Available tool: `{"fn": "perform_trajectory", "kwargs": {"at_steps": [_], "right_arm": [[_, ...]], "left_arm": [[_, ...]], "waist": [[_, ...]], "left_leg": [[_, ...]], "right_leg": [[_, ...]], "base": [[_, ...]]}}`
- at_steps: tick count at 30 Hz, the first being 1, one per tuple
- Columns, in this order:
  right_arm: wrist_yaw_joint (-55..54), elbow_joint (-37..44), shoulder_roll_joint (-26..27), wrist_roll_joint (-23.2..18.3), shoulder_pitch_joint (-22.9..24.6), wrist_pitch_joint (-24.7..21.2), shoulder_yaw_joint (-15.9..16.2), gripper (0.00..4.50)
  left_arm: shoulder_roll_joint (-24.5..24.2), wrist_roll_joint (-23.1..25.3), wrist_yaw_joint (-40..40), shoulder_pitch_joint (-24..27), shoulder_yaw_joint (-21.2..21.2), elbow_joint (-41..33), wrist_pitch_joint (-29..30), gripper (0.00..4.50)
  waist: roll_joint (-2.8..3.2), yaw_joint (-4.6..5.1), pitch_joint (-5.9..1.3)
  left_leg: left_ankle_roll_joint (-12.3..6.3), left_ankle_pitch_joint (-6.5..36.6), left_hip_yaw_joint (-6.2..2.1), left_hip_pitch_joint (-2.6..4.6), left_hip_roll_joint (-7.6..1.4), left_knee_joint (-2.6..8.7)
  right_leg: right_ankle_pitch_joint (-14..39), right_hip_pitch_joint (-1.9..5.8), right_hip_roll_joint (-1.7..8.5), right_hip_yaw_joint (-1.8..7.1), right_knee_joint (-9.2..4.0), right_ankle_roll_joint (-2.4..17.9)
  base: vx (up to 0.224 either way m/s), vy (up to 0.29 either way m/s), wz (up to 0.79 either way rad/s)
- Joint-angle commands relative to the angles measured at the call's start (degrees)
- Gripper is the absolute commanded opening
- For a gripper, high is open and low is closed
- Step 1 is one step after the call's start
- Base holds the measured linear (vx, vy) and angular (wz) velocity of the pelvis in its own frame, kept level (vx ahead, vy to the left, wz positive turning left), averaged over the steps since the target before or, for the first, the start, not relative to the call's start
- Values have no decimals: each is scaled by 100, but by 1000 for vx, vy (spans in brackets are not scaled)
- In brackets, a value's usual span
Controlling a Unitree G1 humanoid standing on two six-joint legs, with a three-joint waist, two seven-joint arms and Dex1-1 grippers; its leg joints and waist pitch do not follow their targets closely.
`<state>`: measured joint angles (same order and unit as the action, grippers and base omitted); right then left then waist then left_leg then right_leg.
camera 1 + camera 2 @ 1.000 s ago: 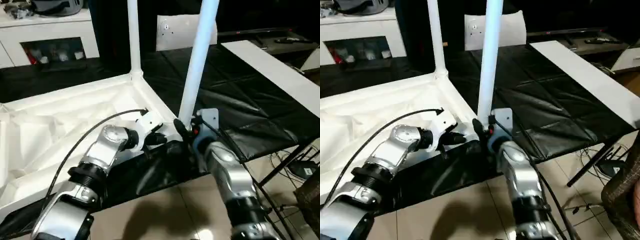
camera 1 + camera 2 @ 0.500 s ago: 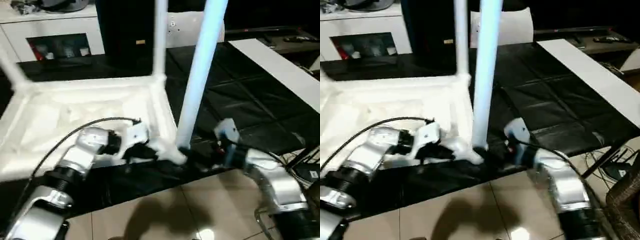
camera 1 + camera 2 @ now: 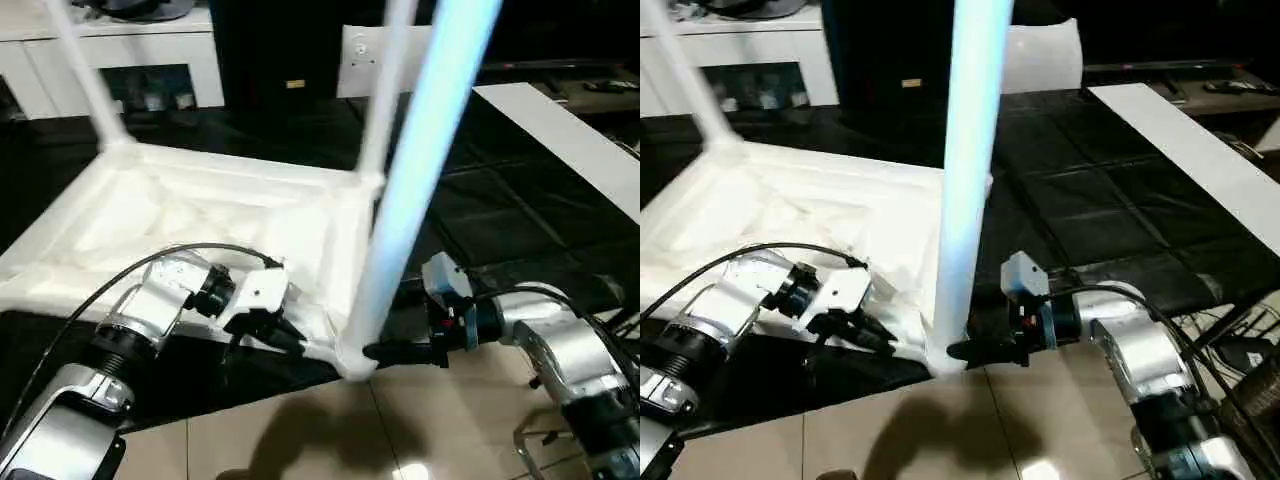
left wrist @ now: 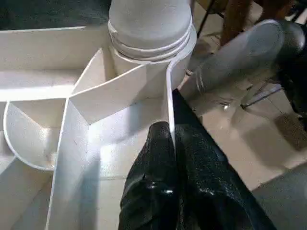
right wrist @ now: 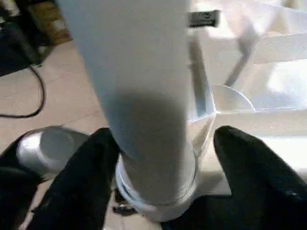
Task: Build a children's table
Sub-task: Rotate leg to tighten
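The children's table top (image 3: 200,215) lies upside down on a black-covered surface. Three white legs stand in its corner sockets: the near leg (image 3: 415,190), a far right leg (image 3: 385,80) and a far left leg (image 3: 85,75). My left gripper (image 3: 290,340) is shut on the top's thin rim wall (image 4: 169,96), just beside the near socket (image 4: 148,28). My right gripper (image 3: 385,352) reaches in from the right at the near leg's base. It is open, with one finger on each side of the leg (image 5: 144,96).
The near corner sits at the surface's front edge, above tiled floor (image 3: 300,440). A white cabinet (image 3: 130,50) stands at the back left. A white chair back (image 3: 365,60) is behind the table, and a long white board (image 3: 560,140) lies at the right.
The view has shifted, bringing the far left leg into sight. My right arm has swung out to the right and now reaches the leg's base from the side. The left gripper keeps its hold.
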<state>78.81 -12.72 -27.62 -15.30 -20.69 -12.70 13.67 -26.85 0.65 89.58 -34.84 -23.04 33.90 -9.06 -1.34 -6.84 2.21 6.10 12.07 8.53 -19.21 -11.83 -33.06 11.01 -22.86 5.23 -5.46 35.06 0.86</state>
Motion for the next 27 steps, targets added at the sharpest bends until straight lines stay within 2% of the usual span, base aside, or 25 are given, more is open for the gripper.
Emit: {"fn": "perform_trajectory", "kwargs": {"at_steps": [1, 9, 11, 19, 22, 23, 24, 25, 27], "right_arm": [[197, -170, 11, 2, -151, 139, 89, 301], [503, -318, 162, -25, -291, 127, 309, 242], [634, -394, 164, -48, -330, 106, 376, 213], [626, -231, 165, -176, -189, -131, 363, 203], [332, -83, 270, -228, -59, -305, 264, 201], [-246, 26, 448, -69, 60, -371, 202, 201], [-534, 61, 538, 37, 110, -398, 193, 201], [-1078, 102, 721, 226, 195, -523, 179, 201], [-2048, 70, 1229, 368, 324, -748, 46, 200]], "left_arm": [[85, 88, 292, -60, -460, -152, -142, 0], [154, 90, 292, -136, -581, -111, -230, 0], [132, 69, 292, -159, -642, -93, -254, 0], [136, 109, 285, -147, -480, 41, -190, 0], [163, 19, 221, -84, -364, 13, 29, 0], [186, -108, 61, -13, -279, -59, 272, 0], [202, -132, -47, 16, -246, -91, 368, 0], [255, -135, -309, 63, -173, -125, 524, 0], [469, -76, -1021, 129, 10, -120, 904, 0]], "waist": [[-25, 37, -317], [-46, 0, -327], [-47, -5, -329], [-38, -39, -334], [-33, -63, -335], [-32, -63, -324], [-3, -56, -308], [-8, -39, -310], [-18, 26, -270]], "left_leg": [[-422, 477, 98, -50, -155, 336], [-381, 439, 103, -52, -153, 328], [-364, 427, 103, -57, -149, 327], [-330, 435, 107, -48, -146, 324], [-311, 406, 106, -44, -149, 326], [-255, 410, 108, -53, -143, 336], [-192, 523, 98, -61, -137, 355], [-144, 594, 101, -50, -141, 362], [33, 937, 90, -42, -110, 402]], "right_leg": [[584, 346, 311, 315, -326, 1353], [577, 345, 309, 314, -312, 1324], [560, 351, 306, 315, -307, 1317], [554, 353, 299, 314, -310, 1282], [518, 356, 302, 320, -309, 1267], [578, 358, 302, 321, -315, 1225], [785, 357, 308, 320, -342, 1152], [884, 350, 305, 323, -353, 1107], [1666, 332, 312, 315, -445, 851]], "base": [[0, 0, 0], [0, 0, 0], [0, 0, 0], [0, 0, 0], [0, 0, 0], [0, 0, 0], [0, 0, 0], [0, 0, 0], [0, 0, 0]]}}
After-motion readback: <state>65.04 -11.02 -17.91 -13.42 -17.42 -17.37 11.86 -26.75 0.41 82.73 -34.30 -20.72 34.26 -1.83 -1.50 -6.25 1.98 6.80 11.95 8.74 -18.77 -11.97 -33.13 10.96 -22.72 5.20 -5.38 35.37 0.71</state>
